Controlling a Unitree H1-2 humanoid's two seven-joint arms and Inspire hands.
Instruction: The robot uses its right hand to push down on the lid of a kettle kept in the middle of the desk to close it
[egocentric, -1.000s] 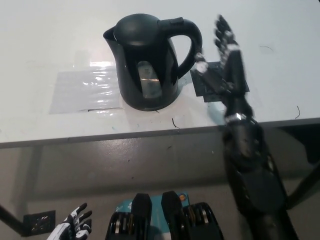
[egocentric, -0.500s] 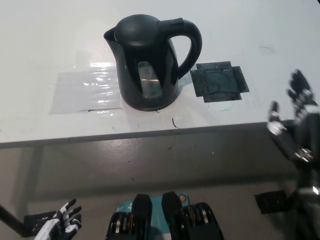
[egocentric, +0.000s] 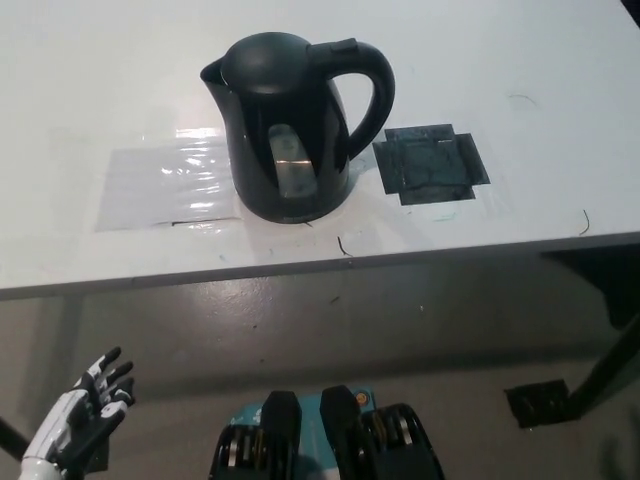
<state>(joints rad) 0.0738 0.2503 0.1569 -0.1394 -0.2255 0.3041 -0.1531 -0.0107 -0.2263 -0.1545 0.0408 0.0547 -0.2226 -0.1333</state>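
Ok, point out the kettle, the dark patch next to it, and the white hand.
kettle (egocentric: 290, 150): head view, on its body.
dark patch (egocentric: 431, 165): head view, on its middle.
white left hand (egocentric: 85, 405): head view, on the hand's middle.

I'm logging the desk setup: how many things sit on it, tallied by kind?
Black plastic kettle with its lid down: 1
Dark square tape patch to the right of the kettle: 1
Clear shiny film sheet to the left of the kettle: 1
Total: 3 on the white desk
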